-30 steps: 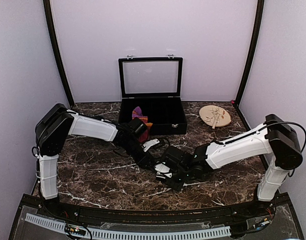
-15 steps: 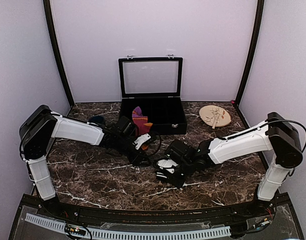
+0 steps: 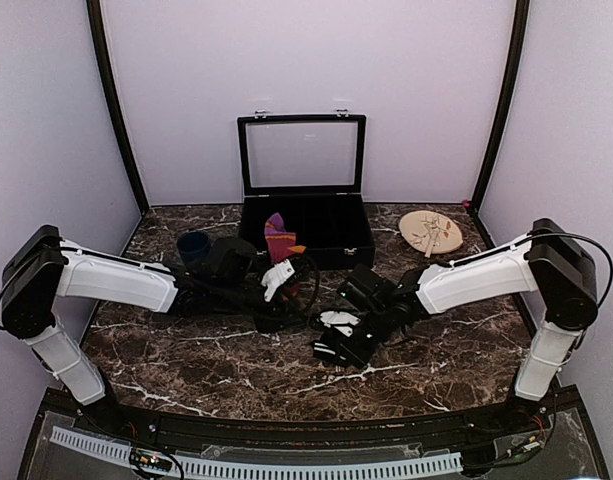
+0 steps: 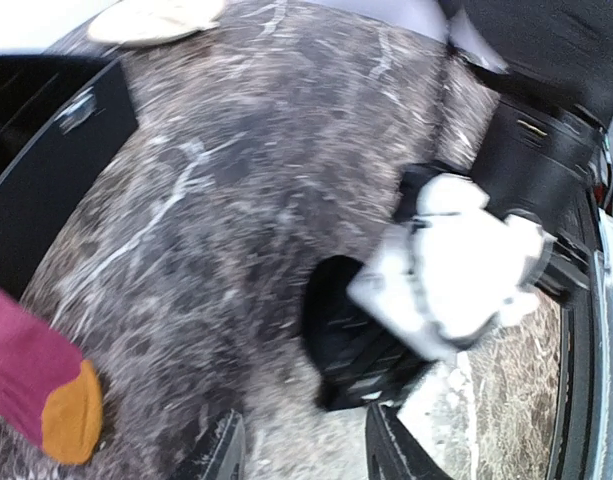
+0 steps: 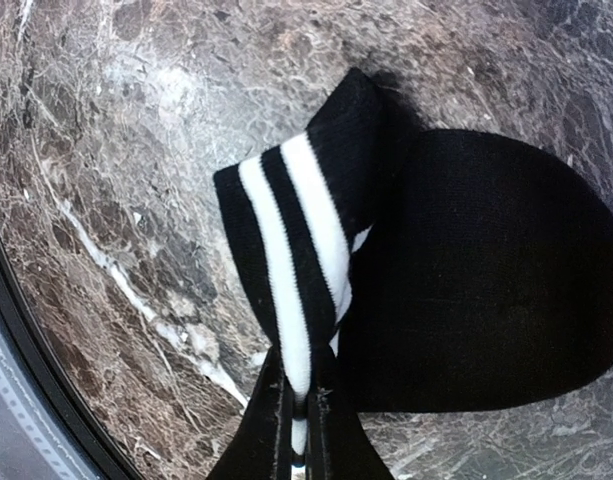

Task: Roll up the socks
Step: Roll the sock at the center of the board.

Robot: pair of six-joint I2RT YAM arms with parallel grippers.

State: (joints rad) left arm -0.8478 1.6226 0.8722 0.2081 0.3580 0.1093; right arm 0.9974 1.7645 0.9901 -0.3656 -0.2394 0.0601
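The black sock [image 5: 486, 290] with white stripes lies on the marble, its striped cuff [image 5: 306, 250] lifted. My right gripper [image 5: 304, 425] is shut on that cuff; from above it sits at centre front [image 3: 334, 348]. The maroon-red sock [image 3: 277, 238] with an orange toe [image 4: 71, 415] hangs at the front of the black box. My left gripper [image 4: 304, 455] is open with nothing between its fingers, a short way left of the black sock [image 4: 351, 345] and raised over the table [image 3: 298, 298].
An open black box [image 3: 321, 232] with a raised glass lid stands at the back centre. A dark blue cup [image 3: 193, 246] sits left of it and a round wooden plate [image 3: 431, 232] at the back right. Purple walls close in both sides.
My left arm has moved up, away from the black sock, uncovering the blue cup. Its jaws have widened slightly. The right gripper keeps its hold on the cuff.
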